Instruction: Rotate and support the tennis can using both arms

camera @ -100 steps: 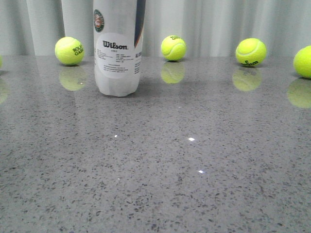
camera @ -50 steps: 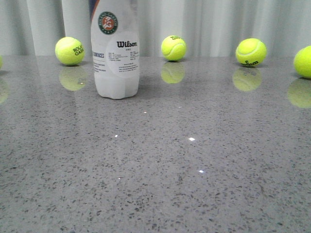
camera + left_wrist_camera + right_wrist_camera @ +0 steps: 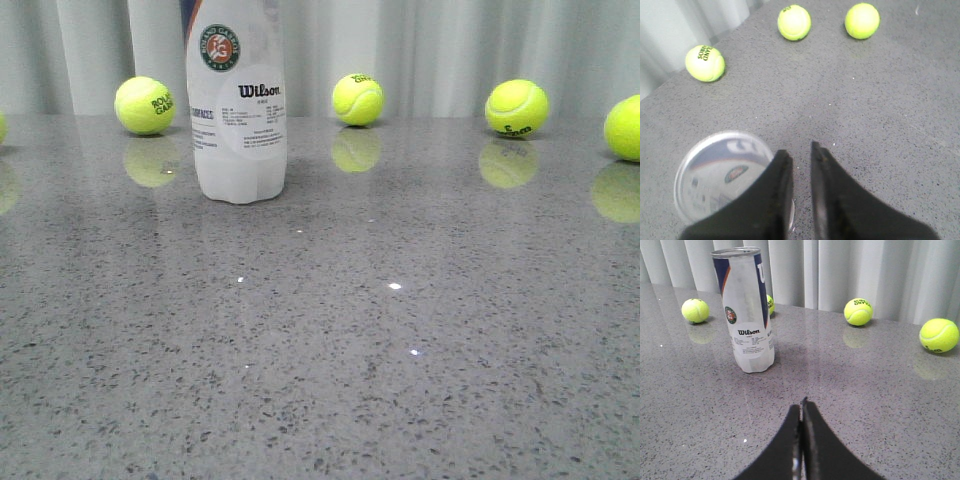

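I see the tennis can point(image 3: 238, 110) upright on the worktop point(image 3: 400, 330), unsupported: left gripper point(image 3: 801, 162) slightly parted above it, right gripper point(image 3: 802, 412) closed, both empty.

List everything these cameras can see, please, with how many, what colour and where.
tennis can: one, clear-white with navy and orange label, upright on the table, left of centre, no claw touching it.
tennis balls: three fully seen in the front view, two more cut off at its left and right edges, yellow-green, in a row along the far edge of the table.
table: one, speckled grey, glossy.
curtain: white, pleated, behind the table.
left claw: black, above and beside the can's open top, fingers slightly parted.
right claw: black, shut, low over the table, well short of the can.
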Tool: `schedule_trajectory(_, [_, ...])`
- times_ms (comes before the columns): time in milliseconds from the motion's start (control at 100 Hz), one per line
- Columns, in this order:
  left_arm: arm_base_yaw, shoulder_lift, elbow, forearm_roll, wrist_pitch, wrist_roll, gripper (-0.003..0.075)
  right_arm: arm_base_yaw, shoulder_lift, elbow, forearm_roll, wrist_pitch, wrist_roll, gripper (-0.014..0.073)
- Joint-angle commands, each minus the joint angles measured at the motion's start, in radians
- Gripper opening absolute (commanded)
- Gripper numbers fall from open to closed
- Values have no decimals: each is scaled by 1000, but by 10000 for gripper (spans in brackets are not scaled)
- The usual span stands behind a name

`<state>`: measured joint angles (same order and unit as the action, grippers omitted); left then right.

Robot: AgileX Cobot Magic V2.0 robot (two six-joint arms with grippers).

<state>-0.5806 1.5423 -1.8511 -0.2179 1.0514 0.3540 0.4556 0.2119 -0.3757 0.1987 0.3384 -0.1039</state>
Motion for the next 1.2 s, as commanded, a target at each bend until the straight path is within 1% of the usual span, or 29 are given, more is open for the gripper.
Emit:
schedule_trajectory(0, [-1,-120,119,-25,-194,-19,-19,-5,8,-24,-2,-70,0,-61])
schedule_trajectory(130, [-1,-265,368,-32,-375,-19,-19,-5,8,-24,-2,-70,0,-61])
schedule_trajectory(270, [-1,-401,596,-32,-508,-19,-19,-5,8,-24,-2,-70,0,-61])
schedule_trajectory(440, [-1,-552,836,-32,-618,-19,-19,-5,8,-24,-2,-70,0,-61])
schedule_trajectory(540, [-1,-614,945,-32,-644,-19,-19,-5,8,-24,-2,-70,0,-61])
schedule_trajectory(630, [-1,-662,1018,-32,-641,-19,-19,-5,8,-24,-2,-70,0,-61])
schedule_trajectory(680, [13,-682,1046,-3,-649,-27,-19,-5,8,-24,-2,-70,0,-61])
schedule_trajectory(730, [52,-706,1069,37,-659,-46,-19,-5,8,-24,-2,-70,0,-61])
schedule_trajectory(1090, [281,-915,1213,38,-688,-46,-19,-5,8,-24,-2,-70,0,-61])
schedule_trajectory(1190, [320,-968,1250,38,-718,-46,-19,-5,8,-24,-2,-70,0,-61])
